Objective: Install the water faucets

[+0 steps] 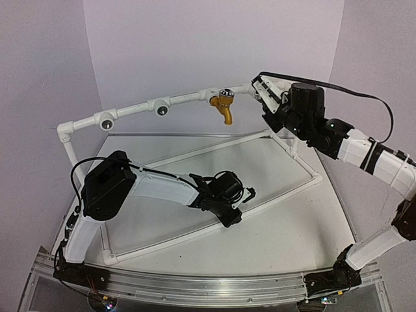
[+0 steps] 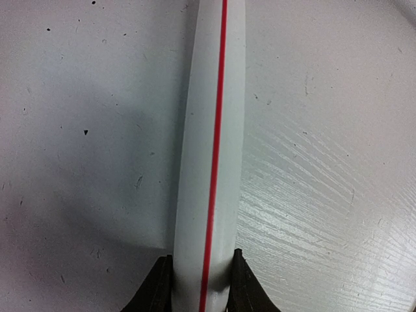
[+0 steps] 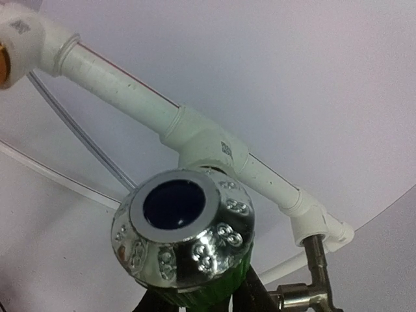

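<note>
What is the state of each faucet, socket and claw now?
Yellow faucet: installed on the frame, spout down.
Green faucet: held in right claw, at a fitting; seating unclear.
Left claw: shut on the red-striped pipe.
Left socket: empty.
Middle socket: empty.

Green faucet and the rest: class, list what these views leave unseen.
- Green faucet spout: right wrist view, its silver cap hides it; top view, the right gripper covers it.
- Yellow faucet: right wrist view, cut off by left edge.
- Left gripper: left wrist view, bottom edge leaves only fingertips.
</note>
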Controlling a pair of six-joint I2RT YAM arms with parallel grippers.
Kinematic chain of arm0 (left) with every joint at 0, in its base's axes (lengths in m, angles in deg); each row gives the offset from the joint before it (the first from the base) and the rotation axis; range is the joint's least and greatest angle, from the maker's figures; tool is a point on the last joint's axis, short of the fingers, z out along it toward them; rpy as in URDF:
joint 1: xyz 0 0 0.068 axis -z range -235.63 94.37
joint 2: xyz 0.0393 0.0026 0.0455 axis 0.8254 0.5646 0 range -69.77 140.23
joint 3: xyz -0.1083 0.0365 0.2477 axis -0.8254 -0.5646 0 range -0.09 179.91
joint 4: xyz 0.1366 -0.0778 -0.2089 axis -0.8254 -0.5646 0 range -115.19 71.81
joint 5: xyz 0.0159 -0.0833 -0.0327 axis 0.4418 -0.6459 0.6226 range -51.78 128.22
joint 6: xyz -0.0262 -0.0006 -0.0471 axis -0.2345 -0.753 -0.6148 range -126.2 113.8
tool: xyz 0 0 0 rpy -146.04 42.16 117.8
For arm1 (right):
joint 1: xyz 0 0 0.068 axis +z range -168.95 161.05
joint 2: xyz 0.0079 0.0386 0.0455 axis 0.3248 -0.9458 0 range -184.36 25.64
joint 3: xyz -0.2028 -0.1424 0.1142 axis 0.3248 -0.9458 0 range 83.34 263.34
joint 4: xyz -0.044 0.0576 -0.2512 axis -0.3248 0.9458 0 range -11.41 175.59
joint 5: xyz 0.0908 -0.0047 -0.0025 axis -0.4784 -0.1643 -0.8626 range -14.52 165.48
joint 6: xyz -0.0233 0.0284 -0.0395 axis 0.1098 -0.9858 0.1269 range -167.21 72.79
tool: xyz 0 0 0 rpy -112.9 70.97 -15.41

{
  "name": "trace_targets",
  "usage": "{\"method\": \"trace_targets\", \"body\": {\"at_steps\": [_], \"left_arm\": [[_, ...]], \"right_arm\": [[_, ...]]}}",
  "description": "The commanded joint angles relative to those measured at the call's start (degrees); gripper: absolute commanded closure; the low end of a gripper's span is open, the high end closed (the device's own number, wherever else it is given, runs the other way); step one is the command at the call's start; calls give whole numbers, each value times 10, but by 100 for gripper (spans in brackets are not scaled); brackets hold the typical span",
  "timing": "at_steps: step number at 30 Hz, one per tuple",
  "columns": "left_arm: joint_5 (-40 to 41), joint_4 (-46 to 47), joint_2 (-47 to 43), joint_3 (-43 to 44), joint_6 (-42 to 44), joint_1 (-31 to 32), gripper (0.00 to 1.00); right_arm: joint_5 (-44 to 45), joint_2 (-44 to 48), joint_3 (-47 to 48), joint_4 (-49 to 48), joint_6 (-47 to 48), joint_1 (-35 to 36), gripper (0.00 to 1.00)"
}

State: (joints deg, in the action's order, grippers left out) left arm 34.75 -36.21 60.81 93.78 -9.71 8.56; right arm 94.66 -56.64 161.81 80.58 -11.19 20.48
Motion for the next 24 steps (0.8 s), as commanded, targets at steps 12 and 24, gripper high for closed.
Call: {"method": "trace_targets", "body": {"at_steps": [12,24], "left_arm": [[-29,-61,56,-9,-39,9,100],[-27,-64,58,-7,-38,8,100]], "right_arm": [[-94,-52,-20,-37,-634,-24,100],[-112,-27,-50,-49,-1102,-31,100]]}}
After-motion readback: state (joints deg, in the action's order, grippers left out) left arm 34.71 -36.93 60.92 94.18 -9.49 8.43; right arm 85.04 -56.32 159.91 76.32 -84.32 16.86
